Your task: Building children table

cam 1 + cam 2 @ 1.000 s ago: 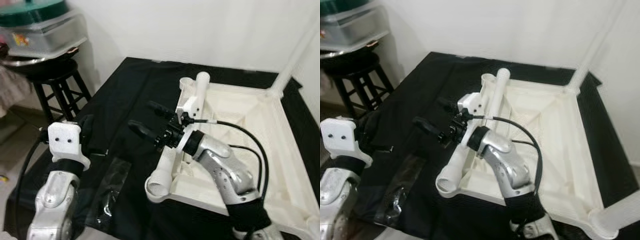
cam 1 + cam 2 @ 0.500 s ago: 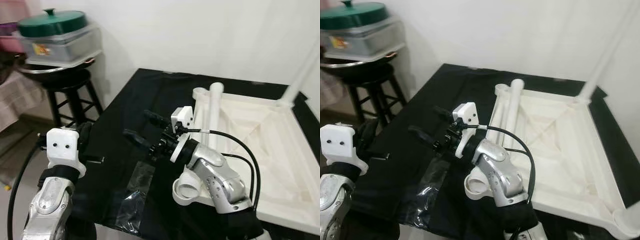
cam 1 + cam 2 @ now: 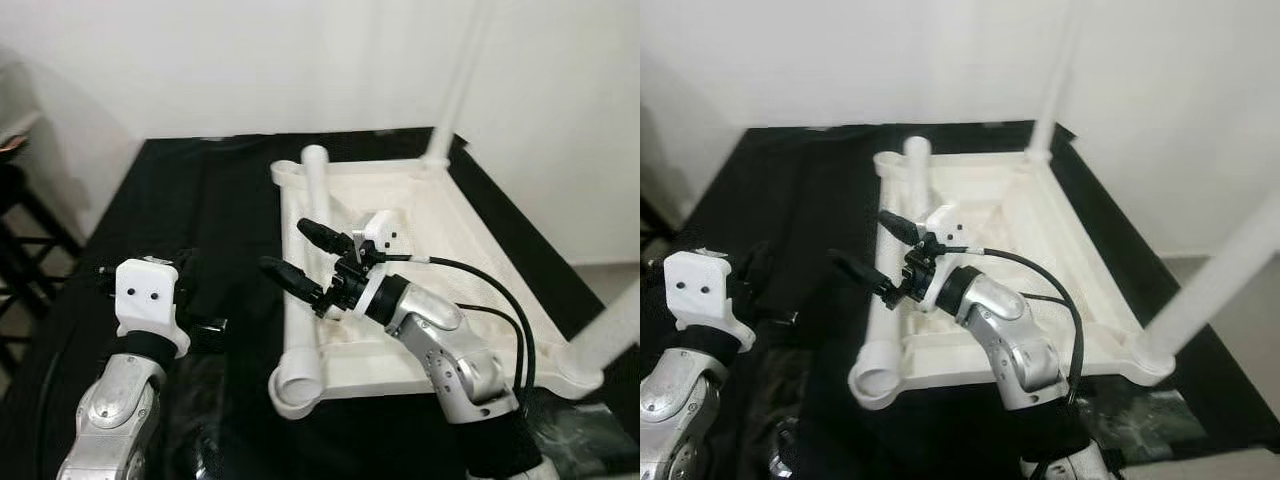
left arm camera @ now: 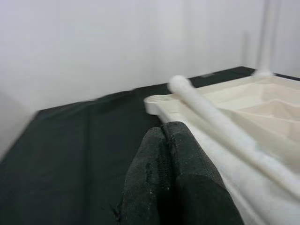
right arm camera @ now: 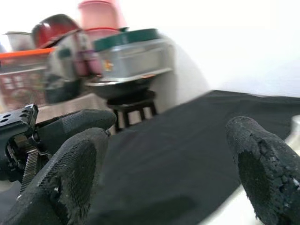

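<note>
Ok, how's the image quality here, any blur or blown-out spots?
Left eye view: fairly sharp, the white wall not blown out, the right gripper crisp over the white table frame. Right wrist view: the near fingers fairly sharp, the stool behind blurred. Left wrist view: the loose leg tube smeared, the fingers dark.

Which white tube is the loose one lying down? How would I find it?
Look at the big white upside-down tabletop on the black cloth. Along its edge nearest the left gripper lies a long white tube. The other white legs stand upright at corners; this one lies flat.
</note>
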